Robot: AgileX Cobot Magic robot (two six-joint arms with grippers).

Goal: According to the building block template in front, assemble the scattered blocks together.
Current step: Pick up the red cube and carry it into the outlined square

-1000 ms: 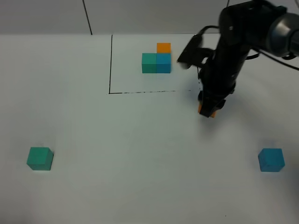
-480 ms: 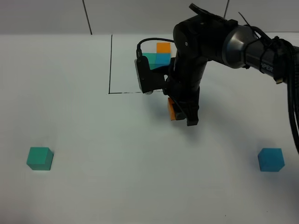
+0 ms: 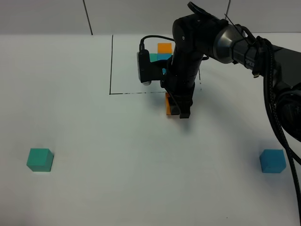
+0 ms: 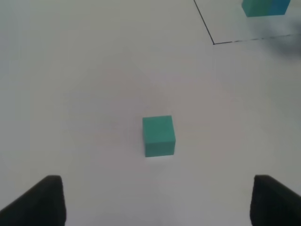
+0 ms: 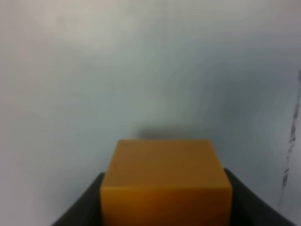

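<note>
The template [image 3: 162, 52], a teal, blue and orange cube cluster inside a thin black drawn frame, sits at the back centre, partly hidden by my right arm. My right gripper [image 3: 175, 107] is shut on the loose orange cube [image 3: 168, 104] just in front of the frame's near line, at or just above the table; the cube shows at the bottom centre of the right wrist view [image 5: 165, 181]. The loose teal cube [image 3: 39, 159] lies front left and shows below my open left gripper [image 4: 155, 200] in the left wrist view [image 4: 159, 135]. The loose blue cube [image 3: 273, 161] lies front right.
The white table [image 3: 117, 155] carries only the cubes and the drawn frame [image 3: 111, 70]. My right arm and its cables [image 3: 277, 94] stretch in from the right edge. A grey wall runs along the back.
My right gripper carried the orange cube leftward from right of the frame to just in front of its near line, then shifted slightly back and lower. The teal and blue cubes stayed put.
</note>
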